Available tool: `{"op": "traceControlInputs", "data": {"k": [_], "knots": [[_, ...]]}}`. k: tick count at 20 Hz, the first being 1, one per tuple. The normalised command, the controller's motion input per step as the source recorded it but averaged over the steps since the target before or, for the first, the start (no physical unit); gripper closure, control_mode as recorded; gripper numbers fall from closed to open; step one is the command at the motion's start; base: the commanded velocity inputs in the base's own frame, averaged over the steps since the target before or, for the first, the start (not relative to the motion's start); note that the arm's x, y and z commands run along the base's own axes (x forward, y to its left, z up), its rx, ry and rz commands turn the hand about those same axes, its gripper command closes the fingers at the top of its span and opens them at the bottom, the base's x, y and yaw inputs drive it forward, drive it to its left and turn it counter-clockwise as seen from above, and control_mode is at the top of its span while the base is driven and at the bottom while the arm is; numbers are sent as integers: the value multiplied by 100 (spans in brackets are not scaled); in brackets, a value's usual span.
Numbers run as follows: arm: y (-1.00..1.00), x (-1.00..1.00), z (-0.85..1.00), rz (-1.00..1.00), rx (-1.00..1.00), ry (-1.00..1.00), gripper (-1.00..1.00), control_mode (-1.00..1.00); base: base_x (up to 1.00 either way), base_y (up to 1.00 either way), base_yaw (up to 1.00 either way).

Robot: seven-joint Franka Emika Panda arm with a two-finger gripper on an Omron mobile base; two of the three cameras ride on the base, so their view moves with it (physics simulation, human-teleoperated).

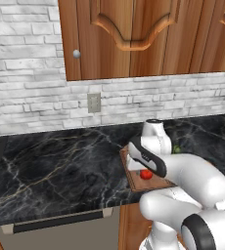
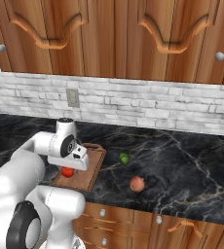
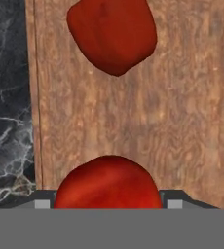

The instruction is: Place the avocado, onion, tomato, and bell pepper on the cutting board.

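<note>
- The cutting board [image 2: 92,168] lies on the black marble counter [image 2: 182,165], near its front edge.
- Two red items sit on the board: one [image 3: 112,34] farther along, one [image 3: 108,182] between the gripper [image 3: 104,203] fingertips.
- Whether the jaws clamp that red item cannot be told.
- The avocado [image 2: 124,158] and onion [image 2: 137,184] rest on the counter, right of the board.

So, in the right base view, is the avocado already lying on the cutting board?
No, the avocado lies on the dark counter, to the right of the cutting board and apart from it.
</note>
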Motion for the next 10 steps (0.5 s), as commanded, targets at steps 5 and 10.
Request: {"op": "traceControlInputs", "data": {"k": [5, 10], "knots": [[0, 23, -24, 0, 0, 8, 100, -100, 0, 0, 0], [0, 11, -25, 0, 0, 6, -100, -100, 0, 0, 0]]}}
